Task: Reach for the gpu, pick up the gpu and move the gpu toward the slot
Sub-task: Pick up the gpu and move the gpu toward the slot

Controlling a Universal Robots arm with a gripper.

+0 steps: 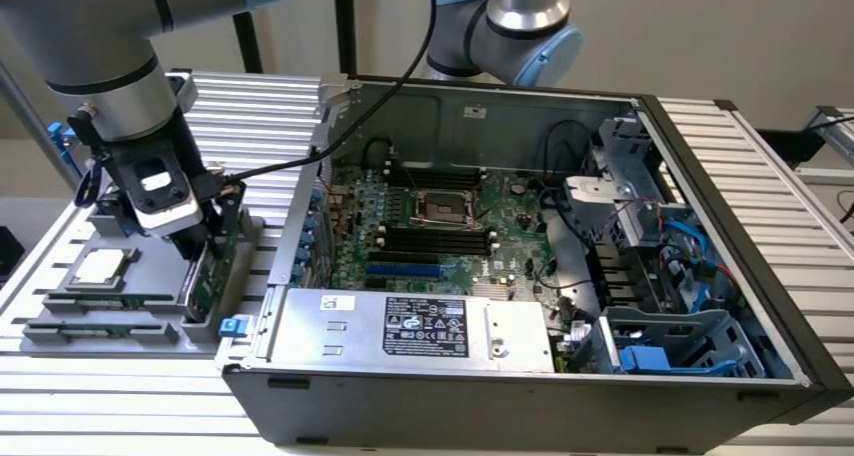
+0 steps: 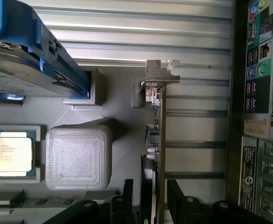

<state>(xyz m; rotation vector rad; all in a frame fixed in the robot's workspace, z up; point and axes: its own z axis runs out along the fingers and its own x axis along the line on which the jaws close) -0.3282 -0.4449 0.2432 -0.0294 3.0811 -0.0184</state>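
Wide shot first: the slatted metal worktop point(image 1: 787, 176) carries everything, and on it sits the big open computer case point(image 1: 534, 406), its motherboard point(image 1: 441, 216) facing up with a blue slot point(image 1: 403, 271) near its front edge. At the exterior view's left, the arm point(image 1: 107, 66) reaches down outside the case, over a grey parts tray point(image 1: 80, 321).

In the wrist view that tray point(image 2: 113, 116) holds a silver hard drive point(image 2: 24, 70) with blue side rails, standing upright in its own bay. And there's the gpu point(image 2: 160, 135): it stands on edge in the tray, seen edge-on, with its silvery bracket point(image 2: 162, 74) at the far end from the camera. In the exterior view the gpu point(image 1: 203, 281) sits in the tray just beside the case's wall, well apart from the motherboard.

The end effector point(image 1: 200, 251) is right down on it. Close up, the end effector point(image 2: 150, 205) is spread, with black fingers point(image 2: 178, 205) one on each side of the card's near end and a little gap showing on one side. The card is still seated in the tray.

Smallest of all, the square silver processor point(image 2: 12, 153) lies flat in its own pocket, apart from the card.
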